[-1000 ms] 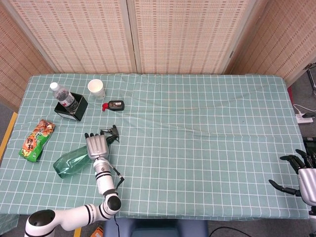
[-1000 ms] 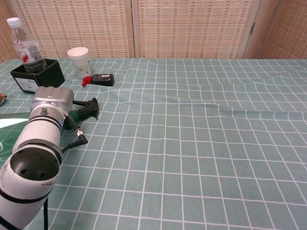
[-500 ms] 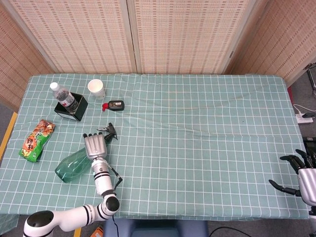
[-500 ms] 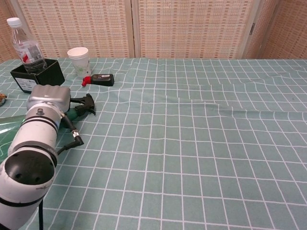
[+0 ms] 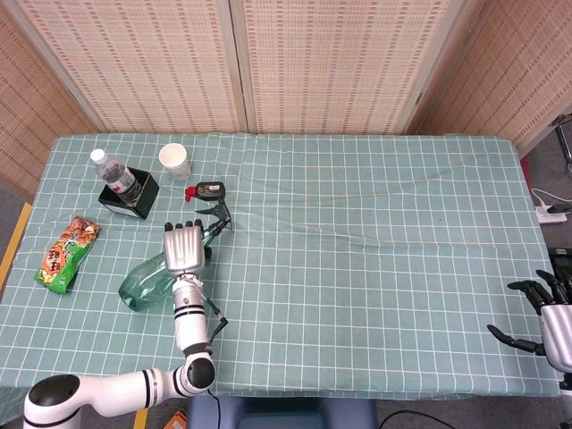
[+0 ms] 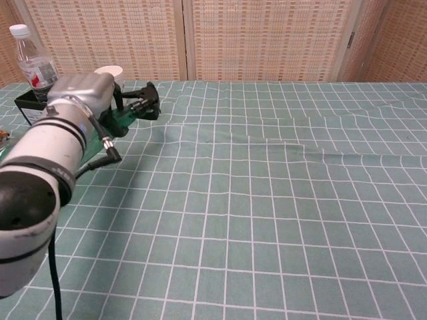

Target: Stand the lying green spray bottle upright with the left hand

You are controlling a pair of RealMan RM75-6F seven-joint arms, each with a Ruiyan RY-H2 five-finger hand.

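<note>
The green spray bottle [image 5: 152,280] is lifted off the table and tilted, its black nozzle [image 5: 219,217] pointing up and away. My left hand [image 5: 184,249] grips it around the neck, fingers wrapped over the top. In the chest view the left hand [image 6: 85,93] is high at the left, with the nozzle [image 6: 145,101] sticking out to its right; most of the bottle's body is hidden behind the arm. My right hand [image 5: 547,315] hangs at the table's right edge, fingers apart, holding nothing.
A water bottle [image 5: 115,177] stands in a black box [image 5: 130,198] at the back left. A paper cup [image 5: 174,160] and a small black device with a red tip [image 5: 206,190] lie beyond the nozzle. A snack packet [image 5: 68,254] lies at the left edge.
My left hand has raised the bottle and carried it up and away from me. The nozzle end has risen toward the black device, and the bottle is more tilted.
</note>
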